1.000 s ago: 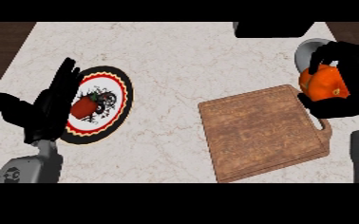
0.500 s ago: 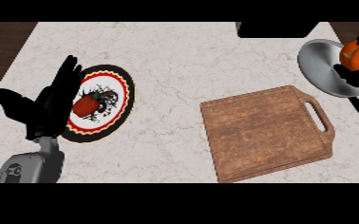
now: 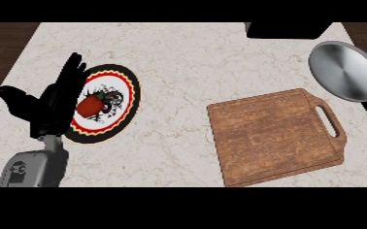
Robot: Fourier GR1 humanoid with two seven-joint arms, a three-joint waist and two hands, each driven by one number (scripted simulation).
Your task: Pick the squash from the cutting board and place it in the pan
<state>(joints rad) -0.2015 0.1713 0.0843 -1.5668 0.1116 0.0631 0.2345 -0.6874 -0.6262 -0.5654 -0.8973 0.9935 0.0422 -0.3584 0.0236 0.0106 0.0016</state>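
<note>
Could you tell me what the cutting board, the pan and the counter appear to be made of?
The cutting board looks like brown wood, showing grain lines and a matte finish. The pan looks like brushed metal, grey with a soft sheen. The counter seems to be pale stone, perhaps marble, with faint veining.

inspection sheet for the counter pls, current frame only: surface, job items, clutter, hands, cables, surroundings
Surface: pale marble counter, with dark wood showing past its left edge.
Job's things: wooden cutting board at lower right, handle slot toward the right, nothing on it. Grey metal pan at the right edge, partly cut off; the visible part holds nothing. Squash: nothing seen.
Clutter: round plate with a red and black rim at left, a red item on it.
Hands: left hand open, fingers straight and pointing up, resting at the plate's left edge and overlapping it. Right hand: not in view.
Cables: nothing seen.
Surroundings: black block at the counter's far edge, upper right.
</note>
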